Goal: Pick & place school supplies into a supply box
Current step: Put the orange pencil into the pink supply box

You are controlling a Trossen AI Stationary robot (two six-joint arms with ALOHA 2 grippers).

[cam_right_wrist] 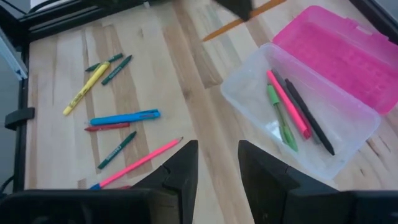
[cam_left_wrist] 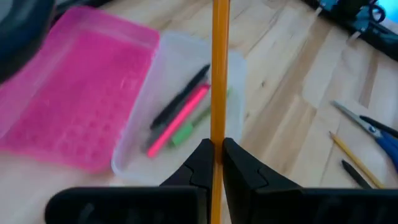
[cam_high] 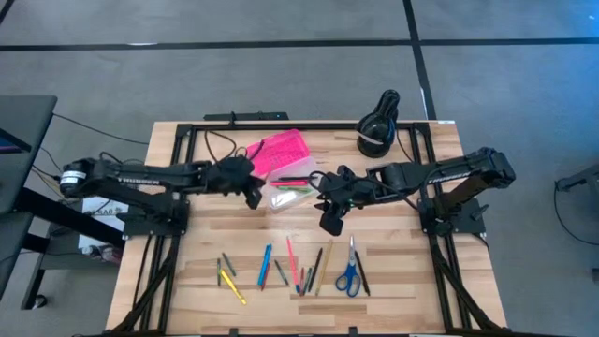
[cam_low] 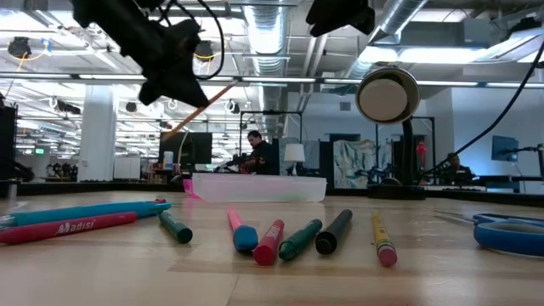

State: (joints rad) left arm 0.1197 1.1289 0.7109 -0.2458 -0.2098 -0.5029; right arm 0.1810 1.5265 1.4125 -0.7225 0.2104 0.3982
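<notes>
The supply box lies open at the table's middle: its pink lid (cam_high: 281, 150) is folded back toward the far edge, and its clear base (cam_high: 290, 194) holds a pink, a green and a dark pen (cam_right_wrist: 289, 112). Just left of the base, my left gripper (cam_high: 255, 195) is shut on an orange pencil (cam_left_wrist: 217, 74). My right gripper (cam_high: 329, 223) hovers open right of the base, nothing between its fingers (cam_right_wrist: 186, 168). Several pens and pencils (cam_high: 281, 270) and the blue-handled scissors (cam_high: 351, 271) lie flat near the front edge. My left gripper pinches the orange pencil's shaft (cam_left_wrist: 217, 134) between its two fingers (cam_left_wrist: 200, 163). The pencil runs across the fingers and sticks out well on both sides. It is lifted clear and slants over the clear base (cam_left_wrist: 180, 112), as the low view shows (cam_low: 204, 104).
A black round device (cam_high: 377, 126) stands at the table's far right, behind the box. Black frame bars (cam_high: 178, 168) run along the table's sides beside both arm bases. Bare wood lies between the box and the row of supplies. People show in the room beyond.
</notes>
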